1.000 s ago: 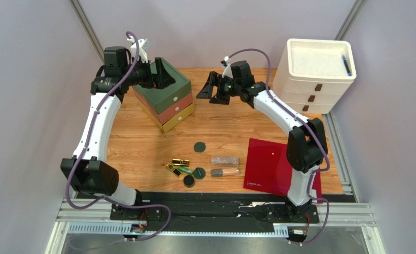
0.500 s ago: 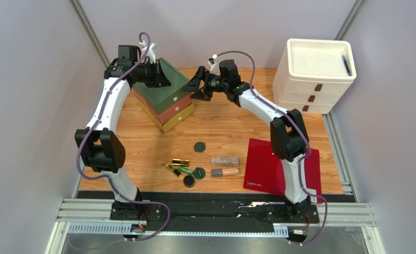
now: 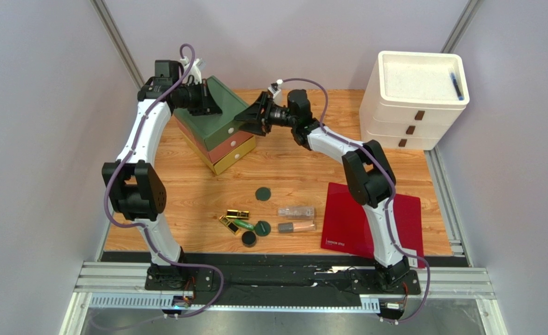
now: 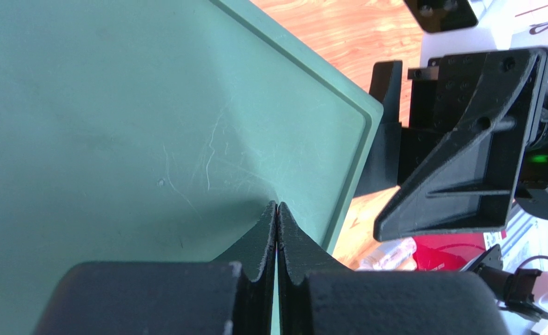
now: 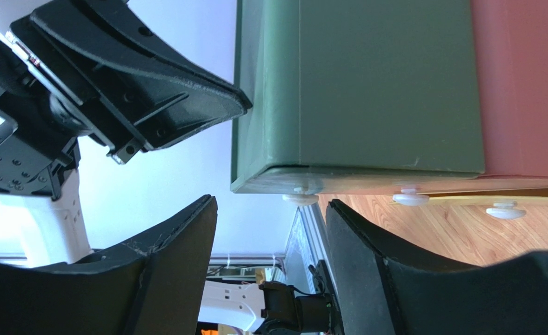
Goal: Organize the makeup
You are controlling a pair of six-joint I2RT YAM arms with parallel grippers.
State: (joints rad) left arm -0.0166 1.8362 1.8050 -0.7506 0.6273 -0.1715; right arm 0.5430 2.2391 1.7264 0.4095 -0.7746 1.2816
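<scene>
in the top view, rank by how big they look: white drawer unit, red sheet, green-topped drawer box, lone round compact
1. white drawer unit and red sheet: about alike; an arm hides part of the sheet
2. green-topped drawer box
3. lone round compact, clearly smallest

On inspection there were three dark green compacts (image 3: 262, 193), two gold lipstick tubes (image 3: 238, 213), one green tube (image 3: 242, 225), two clear lip-gloss tubes (image 3: 296, 211), one red sheet (image 3: 347, 216), one coloured drawer unit (image 3: 217, 132) and one white drawer unit (image 3: 413, 105).
</scene>
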